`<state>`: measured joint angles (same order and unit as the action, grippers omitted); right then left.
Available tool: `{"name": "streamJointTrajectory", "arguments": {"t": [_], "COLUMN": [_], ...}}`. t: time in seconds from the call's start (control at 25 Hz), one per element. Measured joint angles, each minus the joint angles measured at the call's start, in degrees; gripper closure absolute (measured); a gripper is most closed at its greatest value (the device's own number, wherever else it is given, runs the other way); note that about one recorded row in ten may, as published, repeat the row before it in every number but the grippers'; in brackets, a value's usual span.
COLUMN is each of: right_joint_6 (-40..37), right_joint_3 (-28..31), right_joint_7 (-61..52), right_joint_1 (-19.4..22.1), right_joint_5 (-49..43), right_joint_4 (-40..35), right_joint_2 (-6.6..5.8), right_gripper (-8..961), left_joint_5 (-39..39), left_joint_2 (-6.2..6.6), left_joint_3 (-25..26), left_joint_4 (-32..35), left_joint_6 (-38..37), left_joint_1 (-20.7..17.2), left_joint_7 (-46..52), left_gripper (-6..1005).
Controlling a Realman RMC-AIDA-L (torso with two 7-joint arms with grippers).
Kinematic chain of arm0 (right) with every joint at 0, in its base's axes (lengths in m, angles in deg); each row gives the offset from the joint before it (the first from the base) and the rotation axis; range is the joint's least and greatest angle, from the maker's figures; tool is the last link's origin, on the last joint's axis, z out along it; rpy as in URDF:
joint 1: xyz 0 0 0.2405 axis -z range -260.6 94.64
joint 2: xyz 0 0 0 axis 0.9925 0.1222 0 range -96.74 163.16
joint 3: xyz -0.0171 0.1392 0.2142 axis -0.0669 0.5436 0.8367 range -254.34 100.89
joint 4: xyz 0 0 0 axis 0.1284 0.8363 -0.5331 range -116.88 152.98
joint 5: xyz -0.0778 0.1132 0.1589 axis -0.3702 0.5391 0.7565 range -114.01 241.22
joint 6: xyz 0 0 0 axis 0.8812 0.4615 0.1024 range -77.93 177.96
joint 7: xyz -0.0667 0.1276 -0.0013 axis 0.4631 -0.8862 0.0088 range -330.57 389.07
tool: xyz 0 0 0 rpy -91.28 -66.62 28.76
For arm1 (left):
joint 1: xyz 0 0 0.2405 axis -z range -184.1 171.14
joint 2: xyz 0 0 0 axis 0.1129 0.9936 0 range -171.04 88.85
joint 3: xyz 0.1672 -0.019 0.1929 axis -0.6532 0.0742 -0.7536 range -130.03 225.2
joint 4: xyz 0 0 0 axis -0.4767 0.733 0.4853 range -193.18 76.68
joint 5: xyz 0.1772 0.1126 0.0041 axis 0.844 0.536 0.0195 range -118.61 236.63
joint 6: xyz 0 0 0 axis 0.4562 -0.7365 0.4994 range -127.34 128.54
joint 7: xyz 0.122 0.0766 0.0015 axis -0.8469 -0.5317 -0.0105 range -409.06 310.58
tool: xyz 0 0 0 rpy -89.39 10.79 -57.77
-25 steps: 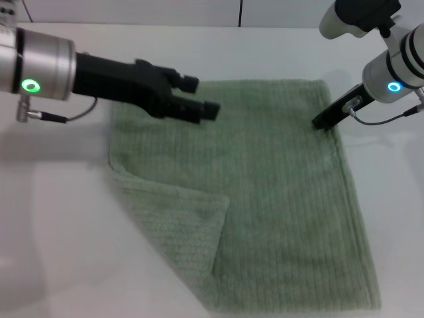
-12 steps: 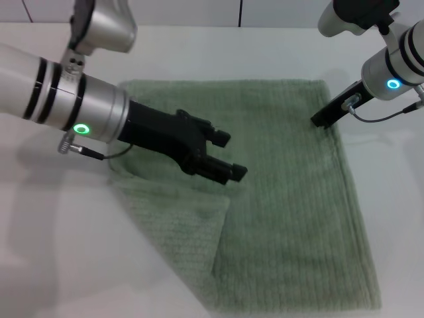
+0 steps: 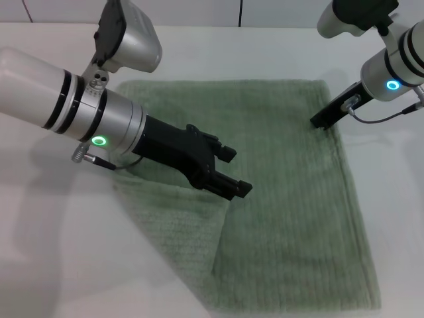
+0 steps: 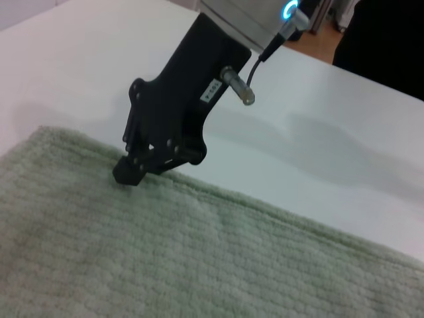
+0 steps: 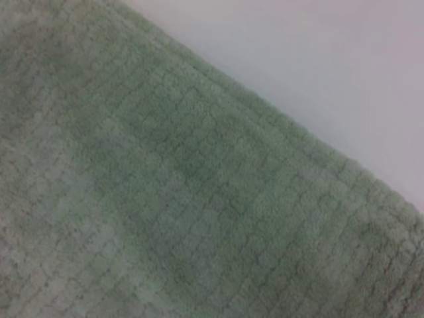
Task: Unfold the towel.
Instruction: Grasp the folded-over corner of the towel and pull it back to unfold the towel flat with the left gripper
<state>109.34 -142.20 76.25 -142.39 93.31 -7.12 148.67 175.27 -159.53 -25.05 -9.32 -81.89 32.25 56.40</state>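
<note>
The sage-green towel (image 3: 291, 199) lies flat on the white table, with its near-left corner folded over into a flap (image 3: 179, 228). My left gripper (image 3: 233, 171) is open and empty, low over the towel at the flap's inner corner. My right gripper (image 3: 321, 122) is shut, and its tip rests on the towel's right edge near the far corner. It also shows in the left wrist view (image 4: 127, 173), touching the towel (image 4: 165, 265) by the hem. The right wrist view shows only the towel (image 5: 152, 199), its hem and the white table.
The white table (image 3: 59, 265) surrounds the towel, with bare room on the left and at the far side. A grey cable (image 3: 381, 118) hangs from the right wrist.
My left arm has swung from the towel's far-left part toward the near side and down to the folded flap's corner, staying open. The right gripper and towel have not moved.
</note>
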Motion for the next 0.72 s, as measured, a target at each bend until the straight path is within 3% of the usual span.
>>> {"name": "streamJointTrajectory", "arguments": {"t": [0.72], "right_joint_6": [-0.53], "right_joint_3": [0.00], "right_joint_7": [0.01], "right_joint_1": [-0.17], "right_joint_5": [0.00], "right_joint_4": [1.16], "right_joint_2": [0.04], "right_gripper": [953], "left_joint_5": [0.43], "left_joint_2": [-0.08], "left_joint_3": [-5.85], "left_joint_4": [-1.24], "left_joint_6": [4.79], "left_joint_1": [0.42], "left_joint_7": [0.00], "left_gripper": [190]}}
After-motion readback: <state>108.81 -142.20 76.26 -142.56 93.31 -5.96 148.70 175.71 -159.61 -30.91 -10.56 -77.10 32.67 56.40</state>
